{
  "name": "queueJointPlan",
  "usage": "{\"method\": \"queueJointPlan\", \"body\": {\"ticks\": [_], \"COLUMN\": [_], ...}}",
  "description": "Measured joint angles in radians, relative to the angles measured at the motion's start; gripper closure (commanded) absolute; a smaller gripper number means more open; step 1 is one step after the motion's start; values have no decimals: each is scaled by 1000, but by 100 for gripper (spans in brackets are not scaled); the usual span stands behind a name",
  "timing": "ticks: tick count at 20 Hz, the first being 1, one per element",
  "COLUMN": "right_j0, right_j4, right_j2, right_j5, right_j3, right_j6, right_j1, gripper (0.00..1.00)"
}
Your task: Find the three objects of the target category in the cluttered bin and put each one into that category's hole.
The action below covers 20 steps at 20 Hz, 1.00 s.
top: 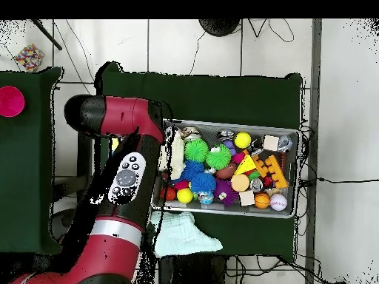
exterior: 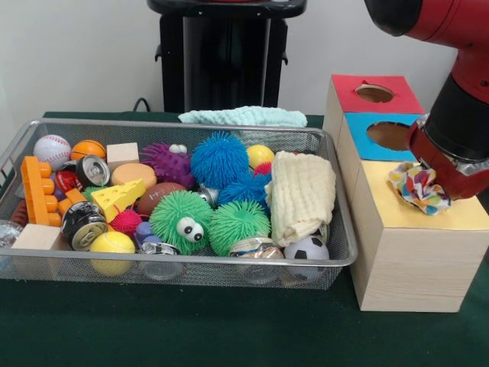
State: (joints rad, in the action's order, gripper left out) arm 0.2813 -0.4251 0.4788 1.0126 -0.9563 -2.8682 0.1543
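One multicoloured cloth (exterior: 418,188) lies bunched at the hand (exterior: 428,180) on the box's yellow section (exterior: 428,218) | hand state: cannot tell | cloth: judged light, limp, best pinched mid-bunch | cream towel (exterior: 302,195) at bin's (exterior: 191,262) right end.

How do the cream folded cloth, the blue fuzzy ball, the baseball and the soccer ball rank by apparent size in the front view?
1. Cream folded cloth.
2. Blue fuzzy ball.
3. Baseball and soccer ball: these look about alike, and the soccer ball sits nearer the camera, so I won't rank them.
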Motion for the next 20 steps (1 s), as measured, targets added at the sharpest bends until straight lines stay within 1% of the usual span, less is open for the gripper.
{"method": "queueJointPlan", "body": {"ticks": [20], "right_j0": [-8], "right_j4": [8], "right_j2": [4], "right_j5": [80], "right_j3": [-5], "right_j6": [0], "right_j1": [73], "gripper": [0]}}
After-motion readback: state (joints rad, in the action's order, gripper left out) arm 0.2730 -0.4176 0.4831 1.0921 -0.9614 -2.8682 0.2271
